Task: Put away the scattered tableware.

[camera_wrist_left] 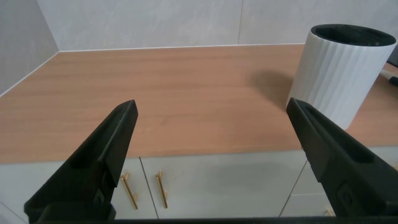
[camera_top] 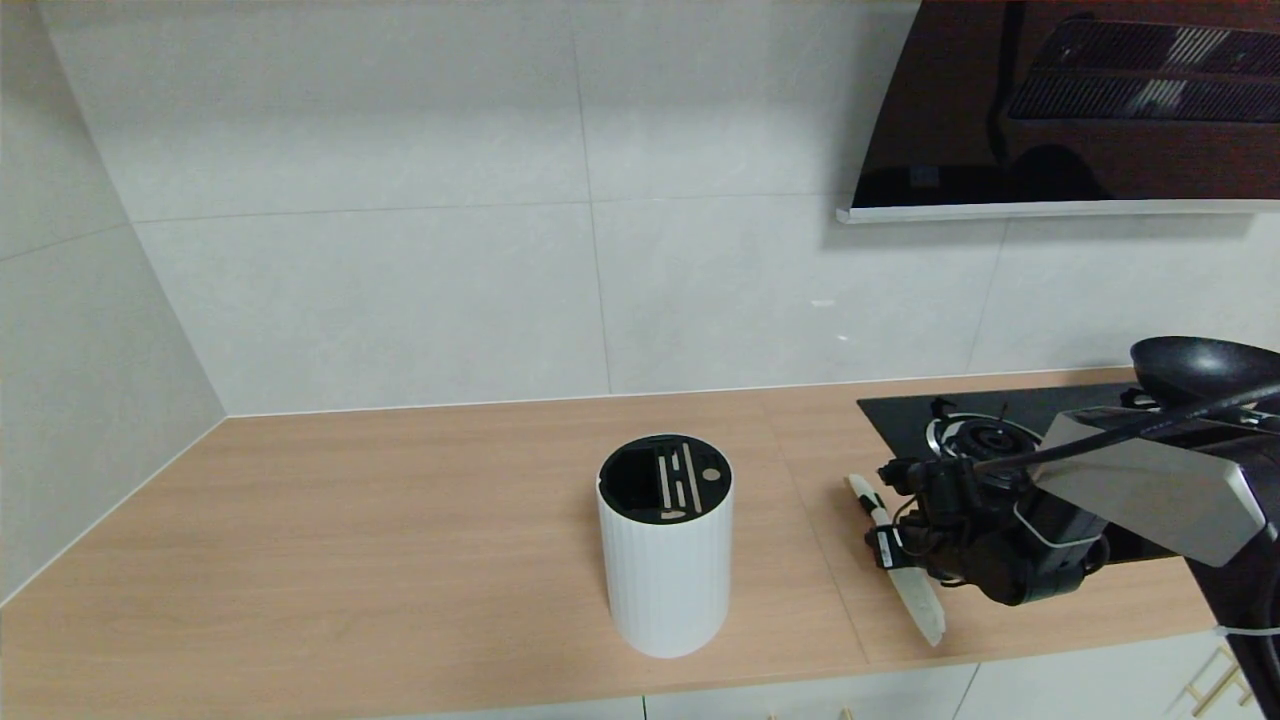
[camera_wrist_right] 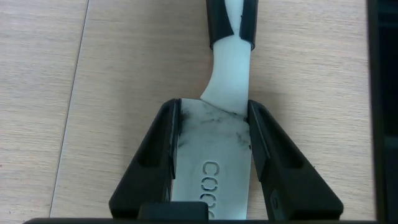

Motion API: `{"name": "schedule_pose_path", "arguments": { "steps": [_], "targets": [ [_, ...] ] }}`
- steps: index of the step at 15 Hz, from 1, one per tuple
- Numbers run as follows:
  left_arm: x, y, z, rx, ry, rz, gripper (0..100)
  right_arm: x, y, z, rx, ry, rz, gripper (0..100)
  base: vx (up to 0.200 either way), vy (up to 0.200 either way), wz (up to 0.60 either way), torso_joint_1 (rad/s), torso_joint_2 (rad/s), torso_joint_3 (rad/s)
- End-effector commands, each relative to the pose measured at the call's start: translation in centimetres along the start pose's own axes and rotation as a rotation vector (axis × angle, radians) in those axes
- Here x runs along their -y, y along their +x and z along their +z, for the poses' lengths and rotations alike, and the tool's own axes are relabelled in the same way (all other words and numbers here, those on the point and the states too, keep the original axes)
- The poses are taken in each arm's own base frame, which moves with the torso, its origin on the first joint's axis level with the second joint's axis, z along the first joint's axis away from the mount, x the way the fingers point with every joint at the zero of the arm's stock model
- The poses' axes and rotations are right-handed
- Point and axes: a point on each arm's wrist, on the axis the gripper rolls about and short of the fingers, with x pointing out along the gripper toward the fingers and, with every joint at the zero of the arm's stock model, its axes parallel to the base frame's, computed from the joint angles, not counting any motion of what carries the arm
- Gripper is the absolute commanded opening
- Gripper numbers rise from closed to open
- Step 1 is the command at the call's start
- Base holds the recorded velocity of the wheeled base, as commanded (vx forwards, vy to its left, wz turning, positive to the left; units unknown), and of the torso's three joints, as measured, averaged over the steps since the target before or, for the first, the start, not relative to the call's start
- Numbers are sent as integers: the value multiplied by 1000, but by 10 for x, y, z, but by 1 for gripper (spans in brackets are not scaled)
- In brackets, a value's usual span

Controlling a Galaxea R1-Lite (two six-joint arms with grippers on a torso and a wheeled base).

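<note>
Basically, the biggest risk is the grip itself. The right gripper [camera_top: 888, 545] [camera_wrist_right: 214, 107] is closed down to blade width on the knife [camera_top: 925, 608] [camera_wrist_right: 217, 146], and its fingers [camera_wrist_right: 163, 149] look to be touching both edges of the white blade just below the black handle. That is an edge-on pinch on a thin, smooth, tapering blade, so it may slide or swivel once lifted, and a cutting edge against a pad won't help.

The next risk is insertion. The white holder [camera_top: 665, 560] [camera_wrist_left: 342, 68] has narrow slots in its black top, so a knife that hangs tilted would hit the lid rather than enter. The holder is tall and free-standing, and a sideways push could tip it or shove it.

A smaller risk is that the knife lies flat near the front edge of the counter [camera_top: 400, 520]. If it drags during the lift, it could go over.

Surroundings:
- The range hood [camera_top: 1050, 110] is up on the right, well clear.
- The hob [camera_top: 900, 412] is just behind the knife, with a dark pan [camera_top: 1200, 365] above it at the far right.
- The counter between the knife and the holder is bare, so nothing blocks the transfer.
- The left gripper [camera_wrist_left: 210, 106] is wide open and holds nothing. It hangs off the counter's front edge over the cabinet handles [camera_wrist_left: 160, 190], well apart from the holder.
</note>
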Motion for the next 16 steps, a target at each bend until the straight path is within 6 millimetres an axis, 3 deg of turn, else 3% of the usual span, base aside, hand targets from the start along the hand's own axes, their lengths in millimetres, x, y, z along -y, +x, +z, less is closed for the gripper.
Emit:
{"name": "schedule_pose_path", "arguments": {
  "steps": [1,8,10,12,16],
  "targets": [
    [0,0,0,0,0,1,100,0,-21,18,50,12,-10,0,0,0,0,0,0,0],
    [0,0,0,0,0,1,100,-11,-113,67,211,3,33,0,0,0,0,0,0,0],
    [0,0,0,0,0,1,100,-13,-137,72,245,-7,58,0,0,0,0,0,0,0],
    [0,0,0,0,0,1,100,-23,-174,79,309,-32,157,0,0,0,0,0,0,0],
    [0,0,0,0,0,1,100,-27,-212,92,406,-39,178,0,0,0,0,0,0,0]
  ]
}}
